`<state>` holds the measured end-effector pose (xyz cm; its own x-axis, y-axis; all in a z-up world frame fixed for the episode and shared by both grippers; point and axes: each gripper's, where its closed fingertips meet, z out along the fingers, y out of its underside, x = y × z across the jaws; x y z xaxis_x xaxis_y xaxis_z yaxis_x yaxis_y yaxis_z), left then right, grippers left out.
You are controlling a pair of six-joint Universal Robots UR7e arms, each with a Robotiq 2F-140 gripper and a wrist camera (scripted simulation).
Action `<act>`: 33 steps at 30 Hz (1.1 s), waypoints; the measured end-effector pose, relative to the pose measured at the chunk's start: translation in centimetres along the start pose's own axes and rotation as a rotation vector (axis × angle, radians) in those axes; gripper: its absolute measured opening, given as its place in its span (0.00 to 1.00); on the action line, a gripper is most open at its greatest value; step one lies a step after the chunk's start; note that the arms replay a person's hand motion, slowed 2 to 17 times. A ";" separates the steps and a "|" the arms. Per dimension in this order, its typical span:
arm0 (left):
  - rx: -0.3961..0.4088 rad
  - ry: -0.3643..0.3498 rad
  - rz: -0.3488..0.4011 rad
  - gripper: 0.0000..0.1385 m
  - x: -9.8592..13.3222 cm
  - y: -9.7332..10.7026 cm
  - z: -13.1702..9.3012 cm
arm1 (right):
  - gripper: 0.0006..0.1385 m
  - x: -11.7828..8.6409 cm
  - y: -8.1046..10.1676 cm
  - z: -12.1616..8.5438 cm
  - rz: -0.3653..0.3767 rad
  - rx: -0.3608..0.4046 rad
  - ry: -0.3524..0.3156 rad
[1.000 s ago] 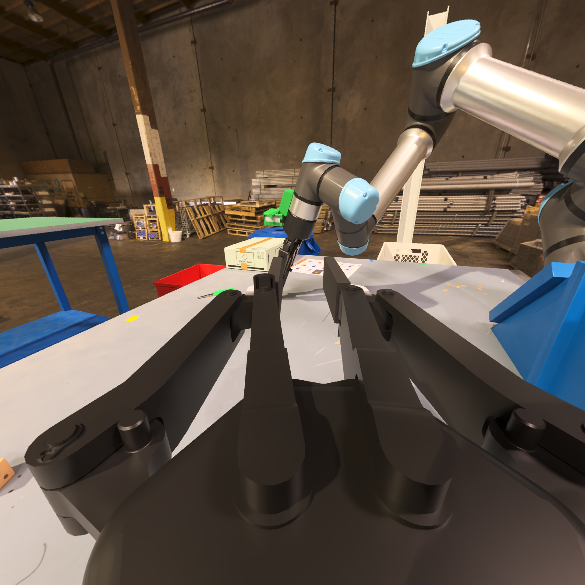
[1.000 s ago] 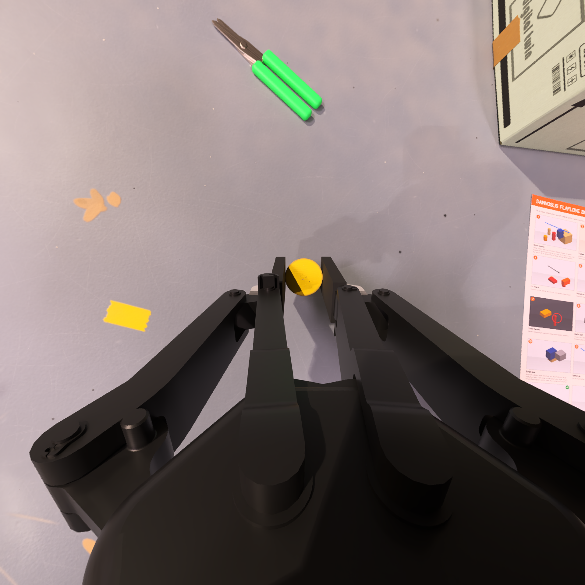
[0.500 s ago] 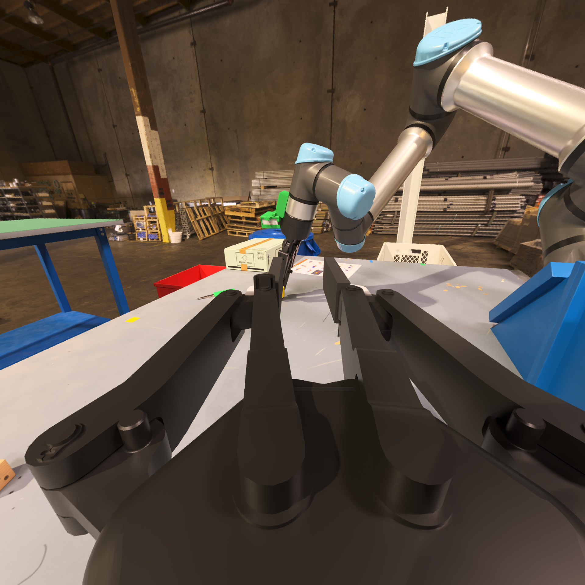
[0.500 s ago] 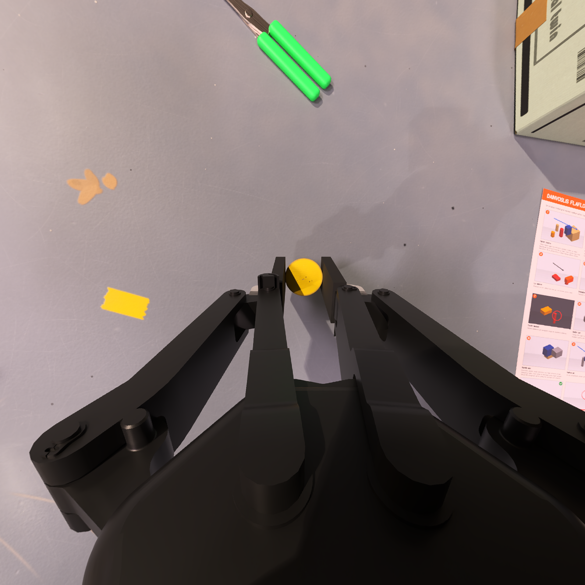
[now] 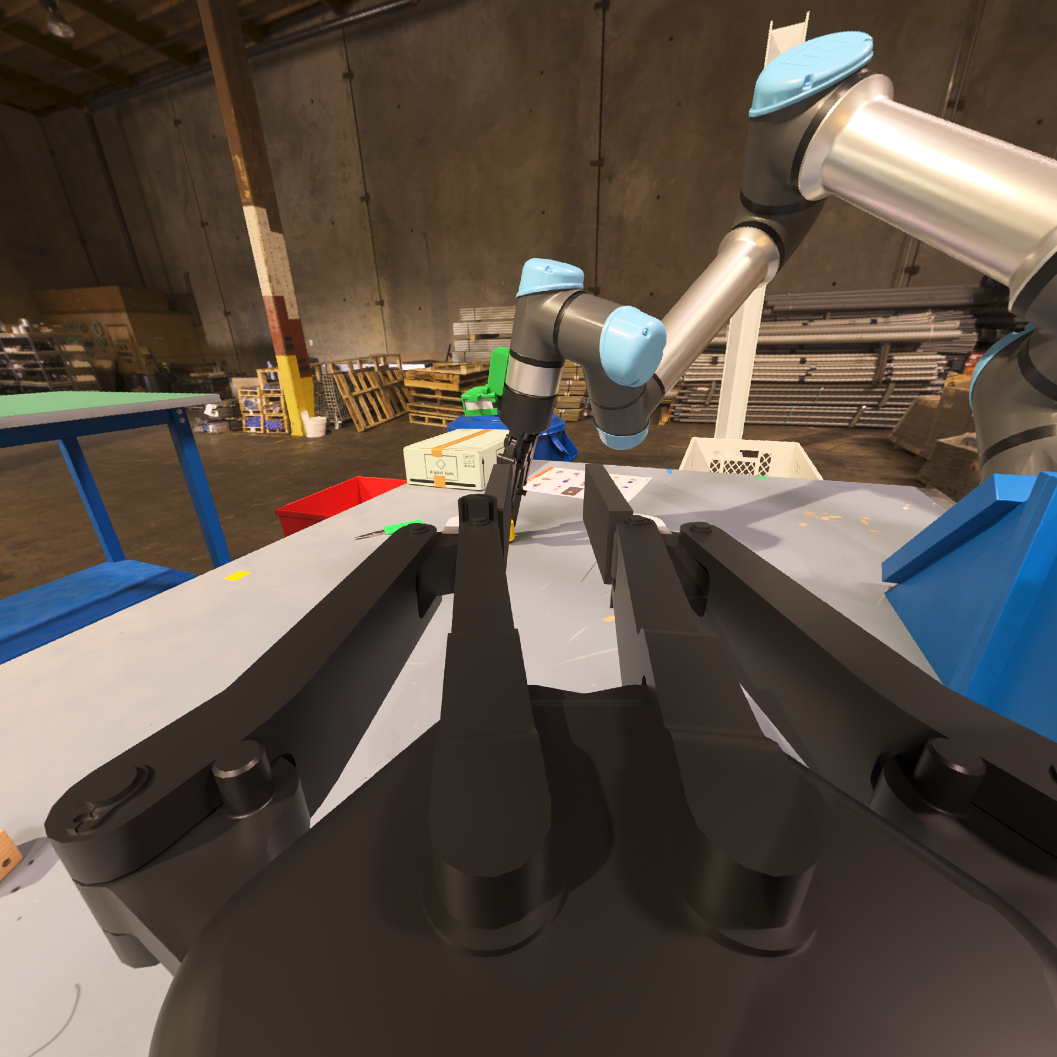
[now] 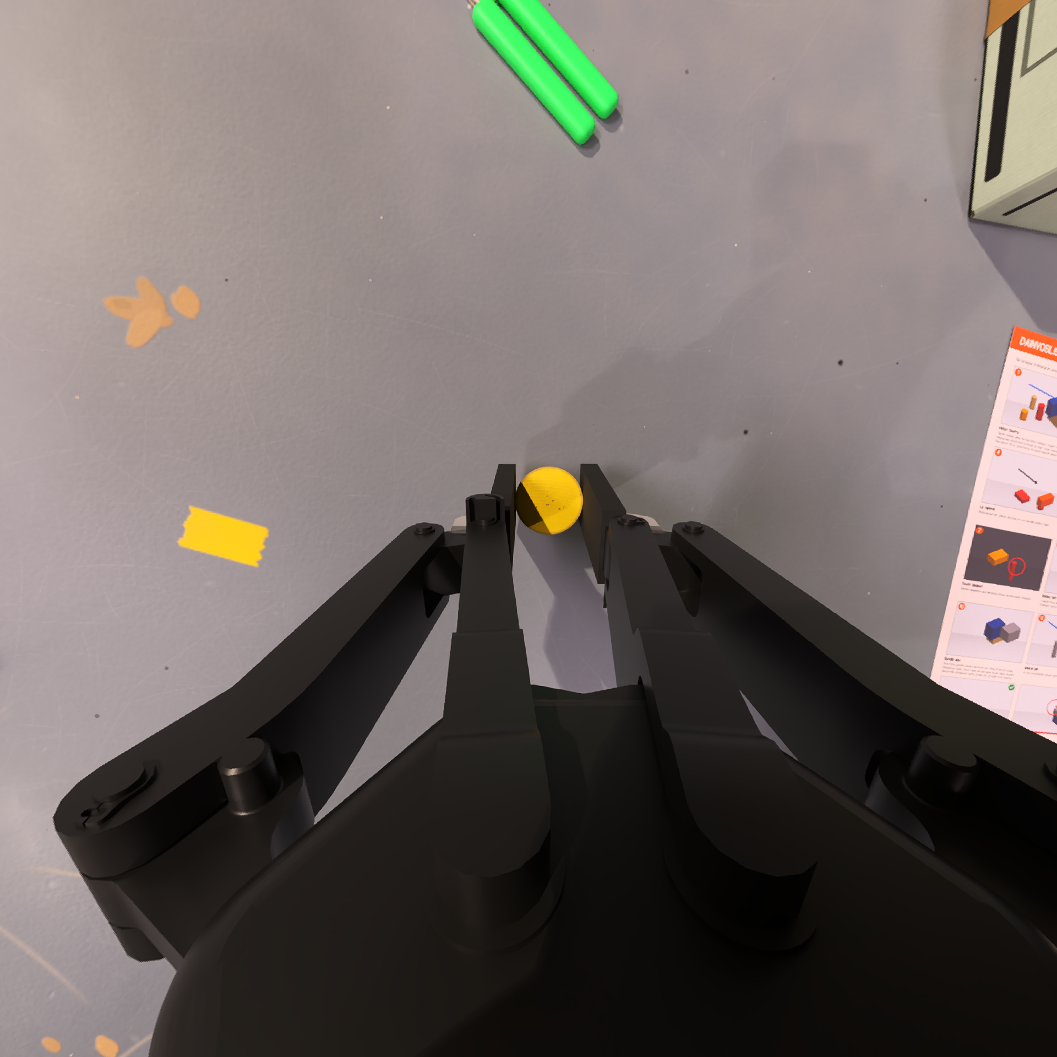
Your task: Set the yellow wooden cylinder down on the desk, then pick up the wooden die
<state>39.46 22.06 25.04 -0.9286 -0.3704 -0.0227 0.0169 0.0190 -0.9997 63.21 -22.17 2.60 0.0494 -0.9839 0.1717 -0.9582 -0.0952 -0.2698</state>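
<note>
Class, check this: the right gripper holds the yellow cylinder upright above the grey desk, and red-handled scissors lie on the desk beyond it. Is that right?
One detail is wrong: the scissors have green handles, not red, as the right wrist view shows. The rest stands: the right gripper holds the yellow cylinder upright above the grey desk.

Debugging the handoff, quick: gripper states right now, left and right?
Left gripper: open, holding nothing.
Right gripper: shut on the yellow wooden cylinder, low over the desk.

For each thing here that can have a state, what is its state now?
right gripper: shut on the yellow cylinder
yellow cylinder: upright, held over the desk
left gripper: open, empty
scissors: closed, flat on desk
cardboard box: closed, taped
</note>
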 end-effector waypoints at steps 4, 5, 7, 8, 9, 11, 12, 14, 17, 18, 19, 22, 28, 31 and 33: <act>-0.001 0.000 0.000 0.25 0.0 0.0 0.0 | 0.21 0.0 0.1 0.3 -0.004 -0.020 0.000; -0.001 0.000 0.000 0.25 0.0 0.0 0.0 | 0.21 0.0 0.1 0.4 -0.004 -0.022 0.000; -0.001 0.000 0.000 0.25 0.0 0.0 0.0 | 0.21 0.0 0.0 0.5 -0.005 -0.024 0.001; -0.002 0.000 0.001 0.25 0.0 0.0 0.0 | 0.21 0.0 0.0 0.5 -0.005 -0.025 0.001; -0.002 0.000 0.001 0.25 0.0 0.0 0.0 | 0.21 0.0 -0.1 0.5 -0.005 -0.024 0.002; -0.002 0.000 0.001 0.25 0.0 0.0 0.0 | 0.21 0.0 -0.3 0.6 -0.003 -0.019 0.002; -0.002 0.000 0.001 0.25 0.0 0.0 0.0 | 0.21 0.0 -0.3 0.6 -0.001 -0.016 0.003; -0.001 -0.001 0.002 0.25 0.0 0.0 0.0 | 0.21 0.0 -0.5 0.7 0.001 -0.010 0.004; -0.001 0.000 0.002 0.25 0.0 0.0 0.0 | 0.21 0.0 -0.7 0.7 0.001 -0.004 0.009; -0.001 0.000 0.002 0.25 0.0 0.0 0.0 | 0.21 0.0 -0.7 0.7 0.000 -0.003 0.011; -0.001 0.000 0.002 0.25 0.0 0.0 0.0 | 0.21 0.0 -0.7 0.7 -0.002 -0.003 0.013; 0.000 0.000 0.003 0.25 0.0 0.0 -0.1 | 0.21 0.0 -0.8 0.7 -0.008 -0.004 0.022; 0.001 0.000 0.003 0.25 0.0 0.0 -0.1 | 0.22 0.0 -0.9 0.8 -0.017 -0.003 0.031; 0.001 0.000 0.002 0.25 0.0 0.0 -0.1 | 0.22 0.0 -1.0 0.8 -0.020 0.000 0.031; 0.002 -0.001 0.002 0.25 0.0 0.0 -0.1 | 0.22 0.0 -1.0 0.8 -0.022 0.001 0.030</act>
<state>39.45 22.19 25.09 -0.9284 -0.3709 -0.0250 0.0196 0.0183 -0.9996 64.36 -22.22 2.13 0.0615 -0.9766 0.2063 -0.9566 -0.1166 -0.2669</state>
